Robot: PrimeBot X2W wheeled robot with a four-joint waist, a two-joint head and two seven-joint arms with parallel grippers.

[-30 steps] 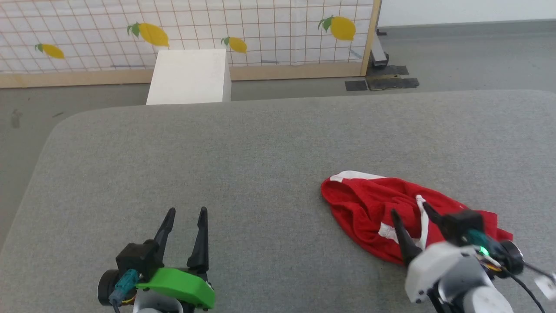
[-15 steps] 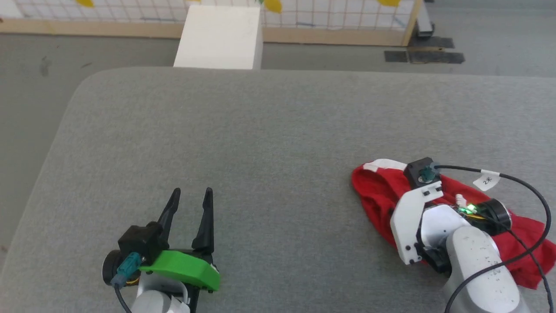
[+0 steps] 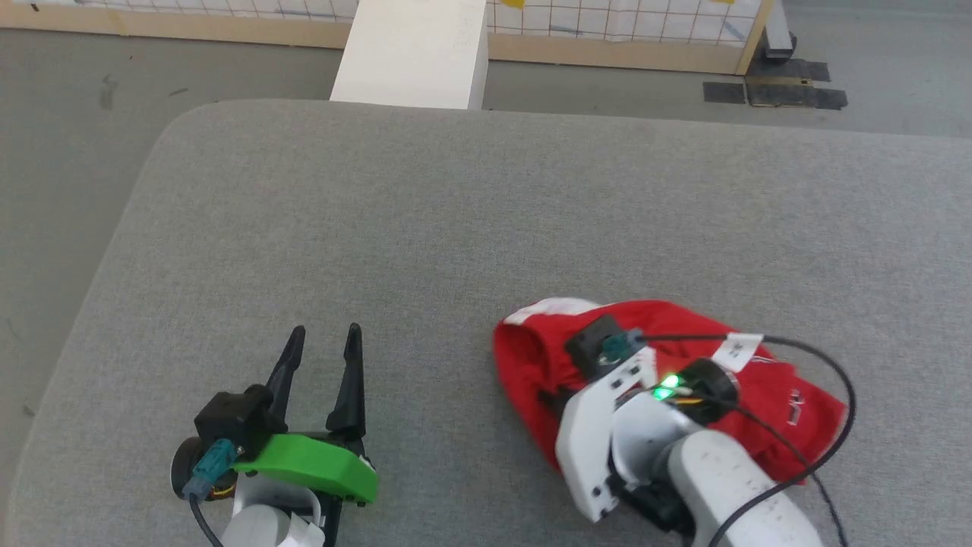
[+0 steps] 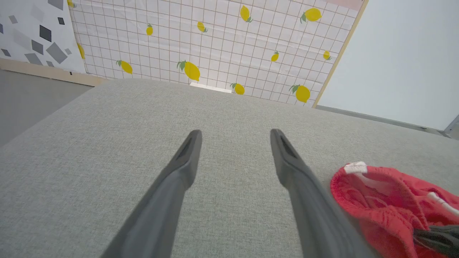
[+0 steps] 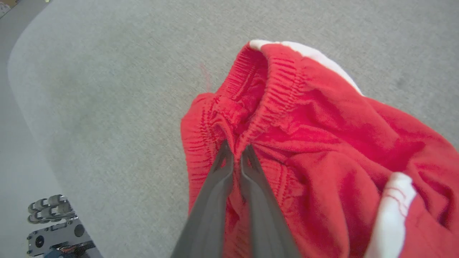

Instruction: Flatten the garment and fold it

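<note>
The garment (image 3: 528,357) is a pair of red shorts with white trim, lying crumpled on the grey table (image 3: 456,213) at the front right. In the right wrist view my right gripper (image 5: 236,151) is shut on a fold of the garment's (image 5: 322,136) ribbed elastic waistband. From the head camera my right wrist (image 3: 607,425) covers the fingers and the middle of the shorts. My left gripper (image 3: 325,334) hovers open over bare table at the front left, nothing between its fingers (image 4: 186,161). The garment (image 4: 380,204) lies just to its right.
A white box (image 3: 414,53) stands on the floor past the table's far edge. Behind it is a lemon-print grid screen (image 4: 215,43) with a wooden frame. The table's rounded left corner (image 3: 178,114) drops to grey floor. Black cables loop over my right wrist (image 3: 828,380).
The head camera has tilted down. My right gripper came down onto the shorts, closed on the waistband, and the bunched garment has shifted left towards my left gripper, which stayed open.
</note>
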